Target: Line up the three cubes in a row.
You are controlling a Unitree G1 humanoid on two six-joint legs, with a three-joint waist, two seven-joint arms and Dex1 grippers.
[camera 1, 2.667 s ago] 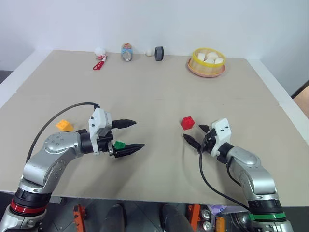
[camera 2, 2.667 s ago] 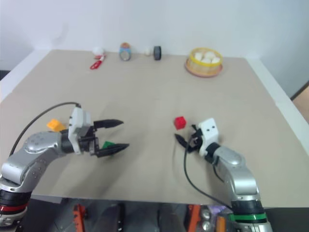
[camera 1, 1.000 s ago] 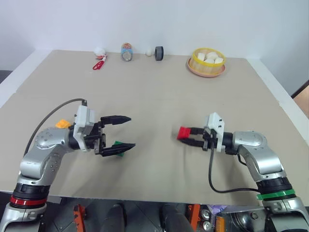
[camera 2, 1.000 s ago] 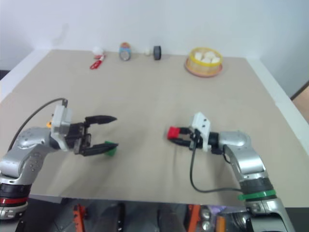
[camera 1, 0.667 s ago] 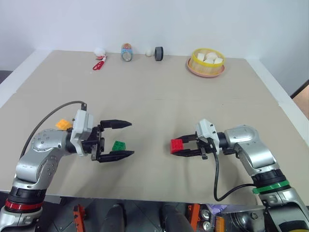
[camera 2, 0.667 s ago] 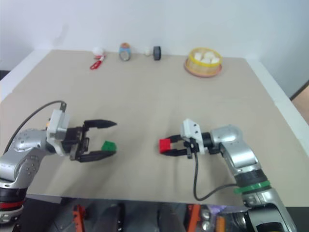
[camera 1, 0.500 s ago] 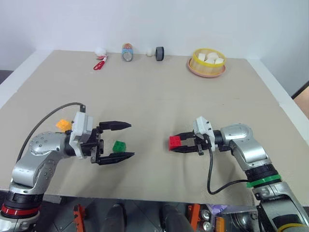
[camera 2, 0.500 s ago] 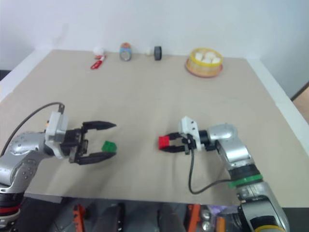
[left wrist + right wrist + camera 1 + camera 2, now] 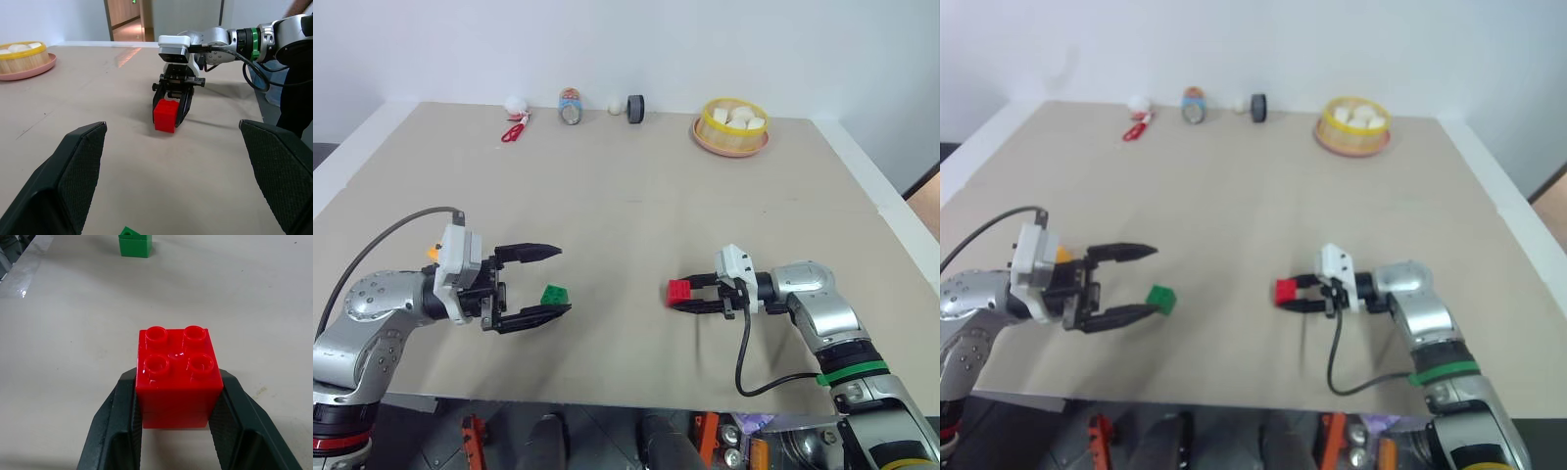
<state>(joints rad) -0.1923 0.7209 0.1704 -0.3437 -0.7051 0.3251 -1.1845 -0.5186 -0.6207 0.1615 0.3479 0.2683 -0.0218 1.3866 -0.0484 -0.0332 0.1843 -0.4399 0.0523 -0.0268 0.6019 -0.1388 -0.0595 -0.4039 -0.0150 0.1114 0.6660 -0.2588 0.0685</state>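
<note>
- Head views: my left arm hides most of the orange-yellow cube (image 9: 433,253); I see just a sliver near the left edge of the table (image 9: 636,186). At the far right, a yellow-rimmed basket (image 9: 732,128) holds white lumps (image 9: 736,116). The far-edge clutter is two white balls, red scissors, a small can and a dark roll.
- Left wrist view: my left gripper (image 9: 540,283) has its jaws spread wide and empty. The green cube (image 9: 555,294) is cut off at the frame edge, lying between the fingers.
- Right wrist view: my right gripper (image 9: 178,431) pinches the red cube (image 9: 177,376) by its sides, studs up, right of the green one. I cannot tell if it touches the table.
</note>
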